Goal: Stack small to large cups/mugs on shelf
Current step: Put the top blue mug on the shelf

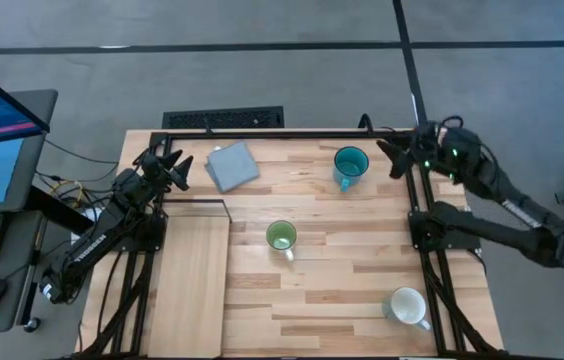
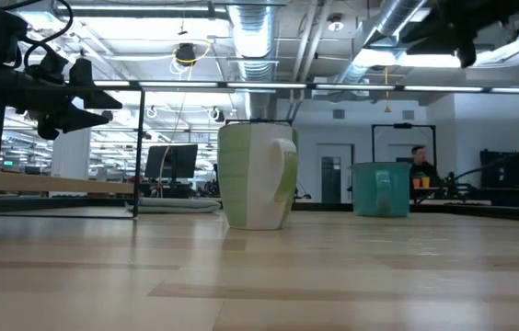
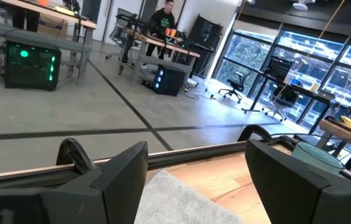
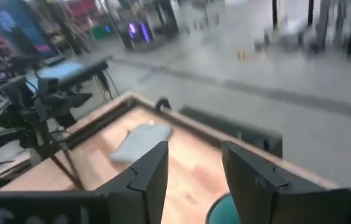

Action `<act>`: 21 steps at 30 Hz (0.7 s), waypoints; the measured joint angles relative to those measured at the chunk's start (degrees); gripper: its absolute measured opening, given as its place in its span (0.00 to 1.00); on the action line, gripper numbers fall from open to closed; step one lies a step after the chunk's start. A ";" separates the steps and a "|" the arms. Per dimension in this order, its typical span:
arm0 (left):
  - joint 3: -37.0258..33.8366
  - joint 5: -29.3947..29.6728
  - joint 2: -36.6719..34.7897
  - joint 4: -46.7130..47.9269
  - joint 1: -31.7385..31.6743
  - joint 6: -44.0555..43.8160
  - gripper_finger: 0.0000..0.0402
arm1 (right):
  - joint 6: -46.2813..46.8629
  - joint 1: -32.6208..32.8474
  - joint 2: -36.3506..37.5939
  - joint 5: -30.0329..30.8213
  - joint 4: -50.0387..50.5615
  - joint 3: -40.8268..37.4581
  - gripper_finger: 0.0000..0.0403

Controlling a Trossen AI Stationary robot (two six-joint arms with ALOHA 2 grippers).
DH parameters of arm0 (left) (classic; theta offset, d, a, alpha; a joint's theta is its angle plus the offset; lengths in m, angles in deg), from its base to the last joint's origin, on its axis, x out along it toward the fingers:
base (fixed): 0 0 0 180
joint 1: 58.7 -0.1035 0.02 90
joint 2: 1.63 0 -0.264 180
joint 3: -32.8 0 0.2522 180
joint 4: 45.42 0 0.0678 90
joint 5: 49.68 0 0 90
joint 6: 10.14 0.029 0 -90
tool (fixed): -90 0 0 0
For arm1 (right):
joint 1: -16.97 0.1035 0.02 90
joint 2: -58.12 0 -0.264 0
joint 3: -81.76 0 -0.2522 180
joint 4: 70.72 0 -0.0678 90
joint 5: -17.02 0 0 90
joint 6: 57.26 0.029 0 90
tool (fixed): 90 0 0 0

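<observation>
Right claw (image 1: 394,158) spread, empty, raised at the surface's (image 1: 342,250) far right edge, near the teal mug (image 1: 350,165). Left claw (image 1: 176,170) spread, empty, beside the grey pad (image 1: 232,165). Green mug (image 1: 281,238) mid-surface, white mug (image 1: 407,308) near right, shelf (image 1: 190,285) bare on the left.

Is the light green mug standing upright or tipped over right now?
Upright. The light green mug shows its round open mouth from above, and in the low view it stands on its base, handle at the side.

No legible text, labels or signs anywhere
</observation>
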State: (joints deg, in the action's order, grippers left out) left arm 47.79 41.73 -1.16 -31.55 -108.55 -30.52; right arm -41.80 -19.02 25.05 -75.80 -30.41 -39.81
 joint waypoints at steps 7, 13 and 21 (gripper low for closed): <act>0.00 -0.05 0.01 0.08 0.01 0.10 0.65 | 9.15 2.08 -17.90 -0.07 20.97 18.95 0.43; 0.02 -1.10 0.01 0.27 0.00 0.09 0.65 | 25.71 5.03 -29.17 -0.14 36.39 26.74 0.43; 0.00 -2.25 0.01 0.20 0.01 3.30 0.65 | 40.95 13.20 -40.93 -0.88 42.82 26.95 0.43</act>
State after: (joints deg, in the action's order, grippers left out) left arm 47.79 39.49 -1.16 -31.34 -108.55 -27.22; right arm -0.85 -5.82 -15.88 -76.68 12.41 -12.86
